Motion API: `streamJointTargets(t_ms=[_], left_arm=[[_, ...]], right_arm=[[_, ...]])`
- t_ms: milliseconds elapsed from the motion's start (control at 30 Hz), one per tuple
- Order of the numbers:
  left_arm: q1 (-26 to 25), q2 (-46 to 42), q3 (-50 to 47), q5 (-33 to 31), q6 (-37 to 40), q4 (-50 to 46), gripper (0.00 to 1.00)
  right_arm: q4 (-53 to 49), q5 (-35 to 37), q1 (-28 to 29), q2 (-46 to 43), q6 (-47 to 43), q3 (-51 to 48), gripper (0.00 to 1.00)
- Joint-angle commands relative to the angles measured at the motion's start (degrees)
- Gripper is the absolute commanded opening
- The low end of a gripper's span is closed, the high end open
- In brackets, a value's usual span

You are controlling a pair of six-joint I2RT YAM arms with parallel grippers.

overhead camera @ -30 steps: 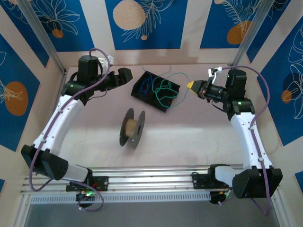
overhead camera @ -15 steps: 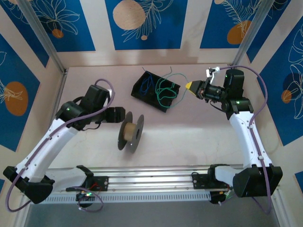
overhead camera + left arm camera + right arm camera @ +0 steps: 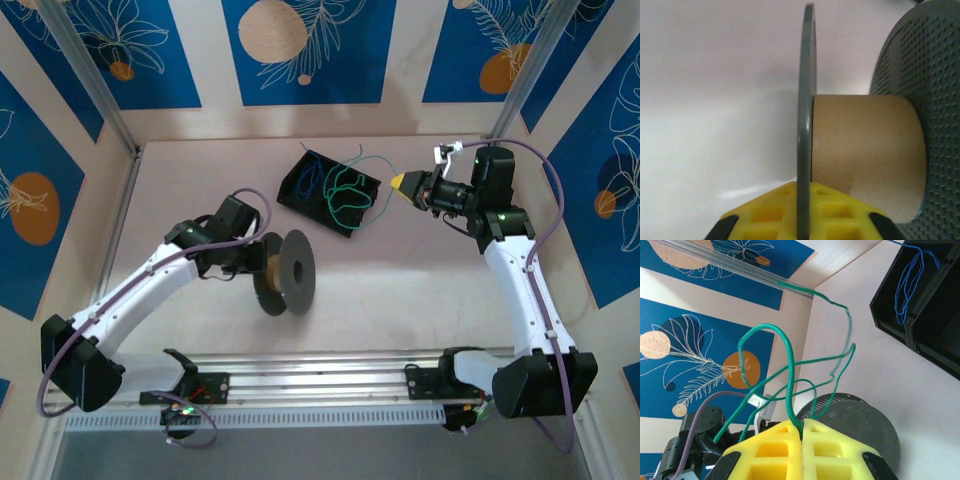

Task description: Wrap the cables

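Tabletop (image 3: 400, 290); left arm (image 3: 150, 282) low, hand (image 3: 261, 270) on spool (image 3: 296, 272)

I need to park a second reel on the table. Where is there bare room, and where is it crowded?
Bare table lies between the spool and the right arm, and in the far left corner beyond the left arm. Crowded: around the black tray, where the green cable runs to the right gripper, and where the left gripper clamps the spool.

L arm (image 3: 150, 285) stretched low fwd, L gripper (image 3: 802, 210) clamped on spool flange (image 3: 806, 75) betw. fingertips. R arm (image 3: 520, 270) bent at elbow, wrist level, R gripper (image 3: 802, 434) pinched tight, green cable (image 3: 790, 365) rising from fingertips.
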Motion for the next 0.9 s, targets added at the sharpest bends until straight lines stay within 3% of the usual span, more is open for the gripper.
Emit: streamJointTargets(t_ms=[0,133,300,333,367,467,567,733,867], left_arm=[[2.44,0.90,-1.84,7.18,-4.42,10.22,0.00],[7.85,3.44,-5.00,17.31,-11.51,23.61,0.00],[11.99,8.57,-9.17,22.92,-15.53,32.73,0.00],[12.54,9.22,-9.60,23.11,-15.55,33.29,0.07],[13.19,9.54,-9.96,23.12,-15.55,33.22,0.25],[14.20,8.50,-9.48,20.63,-13.42,29.37,0.64],[14.39,4.66,-6.66,13.20,-9.02,20.20,0.88],[14.63,-0.68,1.14,2.64,-2.70,7.37,1.00],[13.84,-3.01,6.55,2.19,0.91,4.10,1.00]], right_arm=[[-0.72,-1.51,-0.13,-1.48,-0.55,0.53,0.00],[-0.83,-2.23,-0.57,-1.83,-0.33,0.84,0.00],[-1.24,-3.61,-0.76,-2.10,-1.05,1.44,0.00],[-1.48,-3.62,-0.76,-2.14,-1.28,1.51,0.00],[-1.63,-3.73,-0.84,-2.11,-1.39,1.36,0.00],[-1.62,-3.96,-0.82,-2.15,-1.61,1.16,0.00],[-1.64,-4.34,-0.84,-2.27,-1.48,1.11,0.00],[-1.55,-5.39,-0.87,-2.62,-1.48,1.29,0.00],[-2.10,-6.07,-0.91,-2.43,-1.56,1.61,0.00]])
